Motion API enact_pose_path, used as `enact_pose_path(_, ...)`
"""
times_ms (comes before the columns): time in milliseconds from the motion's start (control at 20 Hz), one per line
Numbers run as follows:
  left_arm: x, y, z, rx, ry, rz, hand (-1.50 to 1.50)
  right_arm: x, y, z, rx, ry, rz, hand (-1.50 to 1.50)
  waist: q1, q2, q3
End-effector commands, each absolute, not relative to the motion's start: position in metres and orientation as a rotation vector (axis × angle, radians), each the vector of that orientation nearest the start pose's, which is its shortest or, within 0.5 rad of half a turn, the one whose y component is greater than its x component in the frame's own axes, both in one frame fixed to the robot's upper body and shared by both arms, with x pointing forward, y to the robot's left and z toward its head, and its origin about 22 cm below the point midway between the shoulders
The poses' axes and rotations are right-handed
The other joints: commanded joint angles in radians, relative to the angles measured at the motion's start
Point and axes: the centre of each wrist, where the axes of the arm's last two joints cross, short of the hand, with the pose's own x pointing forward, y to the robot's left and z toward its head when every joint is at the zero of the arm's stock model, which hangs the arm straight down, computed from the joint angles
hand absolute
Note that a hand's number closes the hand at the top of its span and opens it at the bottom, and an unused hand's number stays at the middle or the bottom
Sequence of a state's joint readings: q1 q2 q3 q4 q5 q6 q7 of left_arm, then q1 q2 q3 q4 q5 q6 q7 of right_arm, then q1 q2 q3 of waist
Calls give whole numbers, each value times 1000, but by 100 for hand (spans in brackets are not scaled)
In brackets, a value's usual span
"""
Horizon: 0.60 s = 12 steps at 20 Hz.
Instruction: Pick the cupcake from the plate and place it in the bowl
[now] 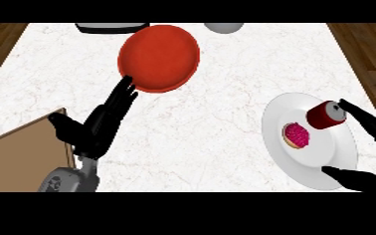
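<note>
Fingers of my left hand [103, 122] stand straight and spread, holding nothing, resting over the counter [206, 124] near the view's left edge, just beside the corner of a brown board [33, 147]. Their tips sit close under the rim of the red bowl [159, 57], which lies at the far middle of the counter and is where the cupcake has to end up. Behind the bowl I see a dark object [110, 28] and a grey round thing [223, 27], both cut off by the top edge, so I can't say what they are.

Further right is the white plate [308, 144]. On it sits the cupcake [297, 135], pink-topped with a pale rim, and just beyond it a red can [326, 115] standing upright. My right hand [354, 179] shows only as dark fingers at the right edge, one near the can and one at the plate's near rim; they are spread wide around nothing, touching neither item as far as I can tell.

I judge the cupcake light, soft and easily crushed, with a top that would smear. I would pinch it low on the sides, at the wrapper, coming in from the right and keeping clear of the can.
</note>
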State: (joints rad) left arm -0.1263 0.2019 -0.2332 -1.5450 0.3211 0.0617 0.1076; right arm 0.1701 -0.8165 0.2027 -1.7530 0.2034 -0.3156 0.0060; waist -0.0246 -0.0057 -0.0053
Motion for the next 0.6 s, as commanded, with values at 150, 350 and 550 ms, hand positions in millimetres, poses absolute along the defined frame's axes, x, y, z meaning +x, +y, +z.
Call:
enact_pose_path(150, 268, 206, 31, -260, -1486, -144, 0, 200, -311, 111, -956, -1151, 866, -150, 35, 8, 0)
enact_pose_path(350, 265, 188, 23, -289, -1480, -144, 0, 209, -282, 138, -924, -994, 921, -150, 47, 10, 1)
enact_pose_path(550, 262, 191, 33, -311, -1482, -153, 0, 227, -260, 139, -854, -884, 918, -150, 50, 8, 4)
